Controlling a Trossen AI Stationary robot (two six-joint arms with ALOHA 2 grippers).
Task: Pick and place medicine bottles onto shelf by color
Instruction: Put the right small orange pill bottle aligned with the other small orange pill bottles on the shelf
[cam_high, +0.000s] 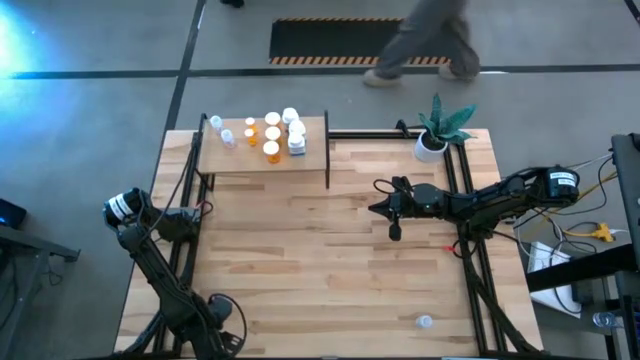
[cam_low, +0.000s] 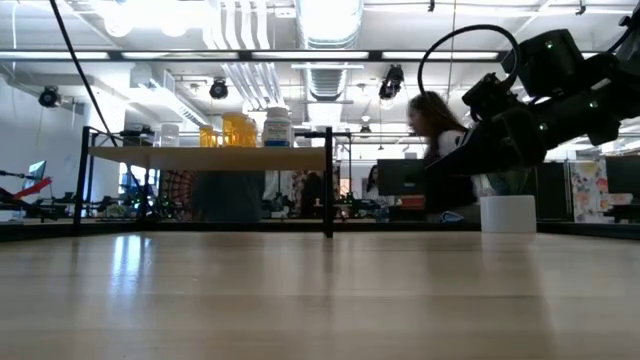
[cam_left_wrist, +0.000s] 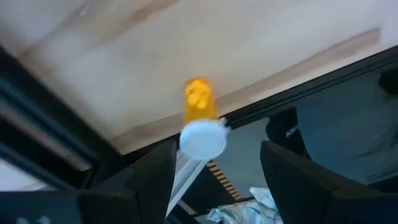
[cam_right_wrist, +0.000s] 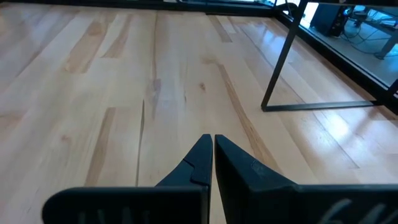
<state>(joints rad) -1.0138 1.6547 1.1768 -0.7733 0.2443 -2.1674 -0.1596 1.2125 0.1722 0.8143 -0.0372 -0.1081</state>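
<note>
Most of the medicine bottles (cam_high: 272, 135) already stand on the shelf (cam_high: 310, 160) in the upper left of the high frame — orange ones clustered in the middle, white and bluish ones to either side, so the sorting looks largely done. I judge two are left. One orange bottle (cam_left_wrist: 199, 102) shows in my left wrist view, held above the counter (cam_high: 330, 260) between the part-open fingers of the left hand (cam_left_wrist: 214, 171). In the high view that hand (cam_high: 222, 318) sits at the lower left. The other, a small clear bottle (cam_high: 425, 322), rests alone at the lower right of the counter. The right hand (cam_high: 382, 208) hovers right of centre — fingers pressed together, empty, well apart from any bottle.
</note>
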